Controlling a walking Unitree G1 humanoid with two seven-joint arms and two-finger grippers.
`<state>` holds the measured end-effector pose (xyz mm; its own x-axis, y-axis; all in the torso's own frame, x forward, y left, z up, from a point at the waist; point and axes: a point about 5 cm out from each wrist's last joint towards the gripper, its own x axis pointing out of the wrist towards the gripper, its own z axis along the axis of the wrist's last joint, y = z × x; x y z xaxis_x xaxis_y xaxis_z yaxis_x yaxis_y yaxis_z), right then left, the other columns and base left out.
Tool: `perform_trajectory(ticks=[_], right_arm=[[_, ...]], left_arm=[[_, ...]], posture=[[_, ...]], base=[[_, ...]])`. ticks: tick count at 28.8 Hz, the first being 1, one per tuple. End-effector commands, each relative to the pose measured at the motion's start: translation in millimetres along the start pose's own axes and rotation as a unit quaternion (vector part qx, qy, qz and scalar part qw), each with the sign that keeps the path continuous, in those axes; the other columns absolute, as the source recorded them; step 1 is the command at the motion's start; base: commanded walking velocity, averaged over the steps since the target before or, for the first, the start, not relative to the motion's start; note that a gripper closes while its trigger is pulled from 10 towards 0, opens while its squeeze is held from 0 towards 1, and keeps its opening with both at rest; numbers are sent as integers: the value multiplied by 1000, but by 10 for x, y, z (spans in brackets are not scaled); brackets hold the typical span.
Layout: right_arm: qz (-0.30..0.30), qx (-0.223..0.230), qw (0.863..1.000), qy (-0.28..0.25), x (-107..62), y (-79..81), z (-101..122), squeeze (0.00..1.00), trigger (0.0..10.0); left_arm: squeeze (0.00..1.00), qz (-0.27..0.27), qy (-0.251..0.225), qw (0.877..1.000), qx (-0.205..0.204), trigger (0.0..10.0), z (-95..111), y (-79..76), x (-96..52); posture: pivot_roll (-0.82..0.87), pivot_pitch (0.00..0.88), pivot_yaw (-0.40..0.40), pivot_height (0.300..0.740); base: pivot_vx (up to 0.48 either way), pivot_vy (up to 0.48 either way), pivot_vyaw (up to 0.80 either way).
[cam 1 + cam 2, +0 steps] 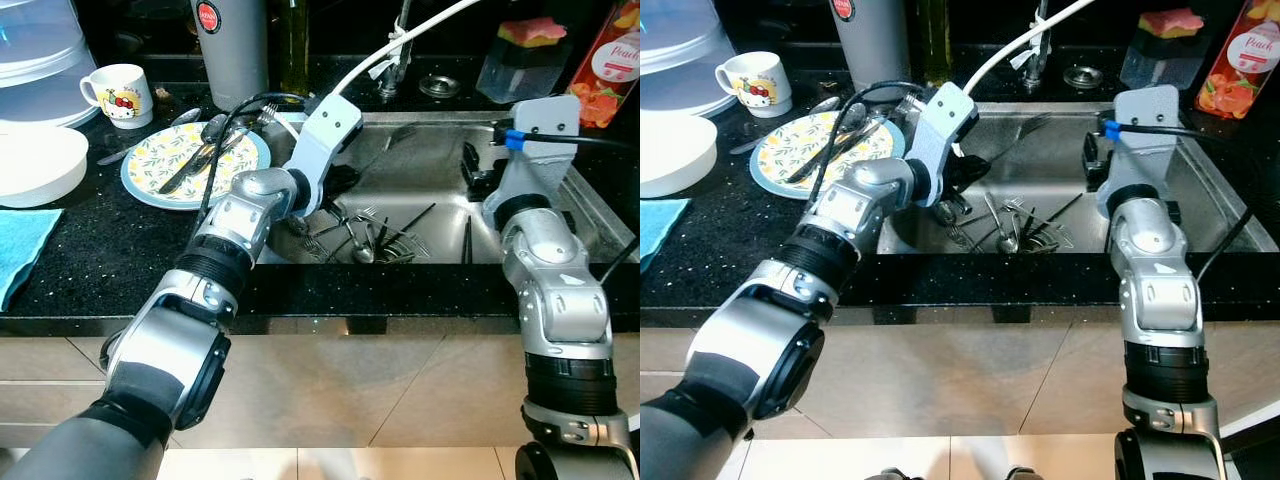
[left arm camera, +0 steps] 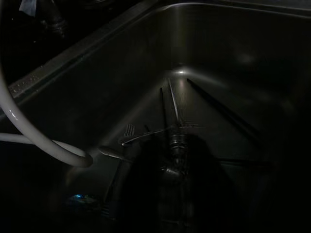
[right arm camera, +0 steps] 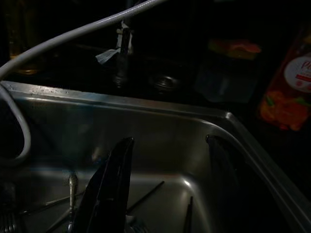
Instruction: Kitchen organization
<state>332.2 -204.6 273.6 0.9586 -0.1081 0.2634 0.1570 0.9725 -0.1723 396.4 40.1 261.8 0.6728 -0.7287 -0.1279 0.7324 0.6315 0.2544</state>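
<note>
Your left gripper sat behind its own wrist housing, so you couldn't tell how its fingers stood. The cutlery in the sink was clear enough to sort. The orange bottle ran off the frame's edge.

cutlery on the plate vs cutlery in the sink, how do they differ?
The cutlery on the plate lies in a loose bundle on a yellow-patterned plate on the counter; the cutlery in the sink is scattered over the steel sink floor. The left tool sits just above the sink pile, away from the plate pile. Both include forks and spoons.
</note>
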Motion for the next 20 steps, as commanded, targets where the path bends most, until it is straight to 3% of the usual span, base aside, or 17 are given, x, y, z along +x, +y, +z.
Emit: perform_trajectory(ticks=[1, 9, 10, 12, 13, 20], right_arm=[[1, -2, 1000, 15, -23, -6, -72, 0, 10000], [30, 6, 999, -12, -20, 72, 23, 0, 10000], [46, 11, 999, -24, -24, 106, 66, 0, 10000], [46, 11, 999, -24, -24, 106, 66, 0, 10000], [67, 16, 997, -37, -36, 147, 111, 0, 10000], [157, 25, 984, -74, -141, 370, 255, 0, 10000]], left_arm=[[1000, -5, 13, 1000, -1, 10000, -72, -19, -8], [1000, -12, 1, 1000, -13, 10000, -19, -11, -27], [451, -10, -6, 1000, -14, 10000, 13, 1, -35], [451, -10, -6, 1000, -14, 10000, 13, 1, -35], [0, -7, -9, 1000, -17, 10000, 32, 12, -40], [0, 4, -1, 1000, -4, 10000, 14, 20, -45]], posture=[[23, 64, 34, 740], [23, 64, 32, 740], [23, 64, 31, 740], [23, 64, 31, 740], [23, 63, 30, 740], [23, 64, 31, 740]], base=[[0, 0, 0], [0, 0, 0], [0, 0, 0], [0, 0, 0], [0, 0, 0], [0, 0, 0]])
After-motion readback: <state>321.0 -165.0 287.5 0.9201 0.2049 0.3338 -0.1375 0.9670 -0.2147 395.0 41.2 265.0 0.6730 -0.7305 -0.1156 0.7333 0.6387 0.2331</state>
